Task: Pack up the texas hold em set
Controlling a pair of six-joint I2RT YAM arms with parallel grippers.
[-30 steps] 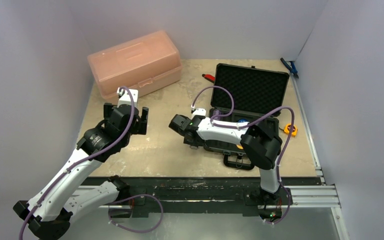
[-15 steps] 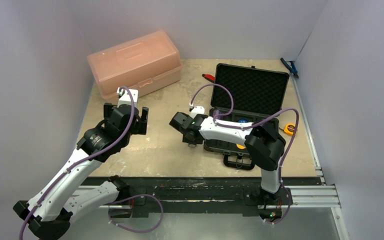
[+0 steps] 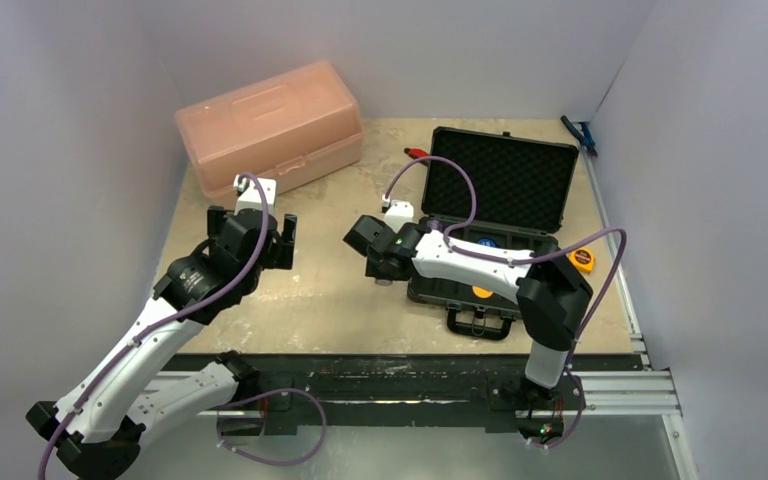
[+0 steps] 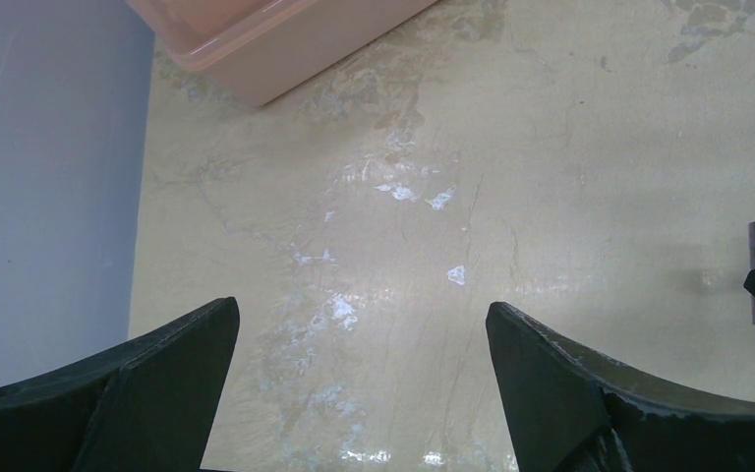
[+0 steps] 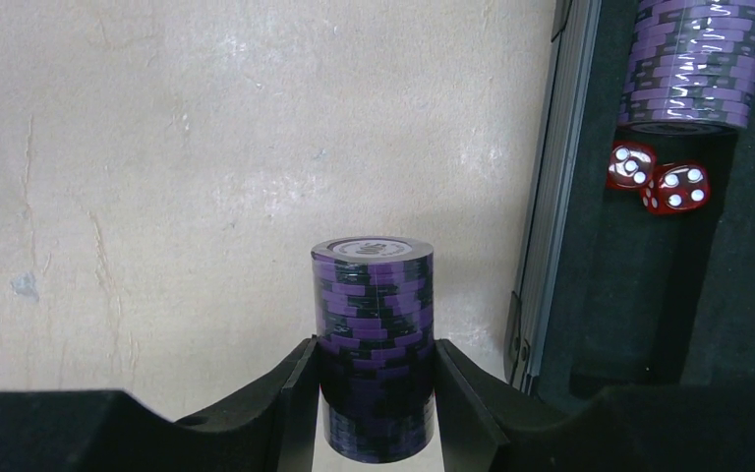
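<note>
**One chip stack held upright beside the open case**

Your right gripper (image 5: 374, 393) is closed on a purple stack (image 5: 373, 334), one finger on each side of its lower half. The stack stands upright, long axis vertical, with its pale round label facing up. Its edges are banded purple and black. It sits just left of the case (image 3: 505, 180), over the bench (image 3: 330, 290); you cannot tell whether it touches the surface.

The case is black and foam-lined. Its lid (image 3: 520, 175) stands open at the far side and its handle (image 3: 478, 322) points toward the arm bases.

Inside, the second stack (image 5: 688, 64) lies on its side in a foam slot, its end facing the dice. The two dice (image 5: 631, 164) are red with white pips and lie touching each other. One orange disc (image 3: 481, 292) shows near the handle side.

Count: two stacks, two dice, two discs, one case.

Your left gripper (image 4: 359, 334) is spread wide and holds nothing, above bare bench near the pink box (image 3: 270, 125)
</note>
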